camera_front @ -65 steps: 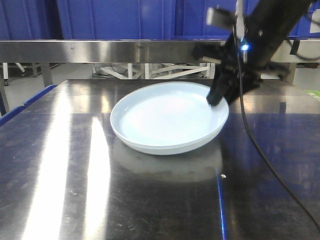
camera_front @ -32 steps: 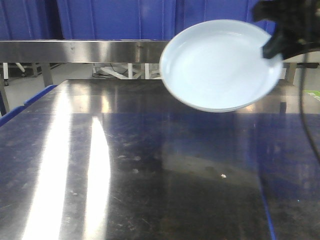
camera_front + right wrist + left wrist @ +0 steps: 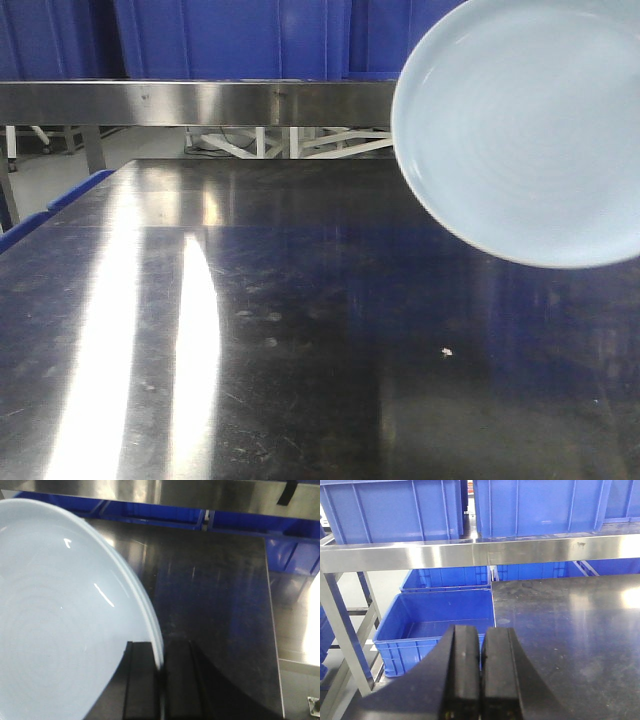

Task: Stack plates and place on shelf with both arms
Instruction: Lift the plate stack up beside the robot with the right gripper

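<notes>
Partly cropped: plates point(image 3: 520, 130) in right claw point(image 3: 160, 677).

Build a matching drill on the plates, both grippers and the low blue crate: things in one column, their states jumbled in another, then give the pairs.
Things
1. plates
2. left gripper
3. right gripper
4. blue crate

States
A. shut, holding nothing
B. shut on a pale rim
C. in the air, tilted
D. open-topped, empty

Pairs: 1-C, 2-A, 3-B, 4-D
</notes>
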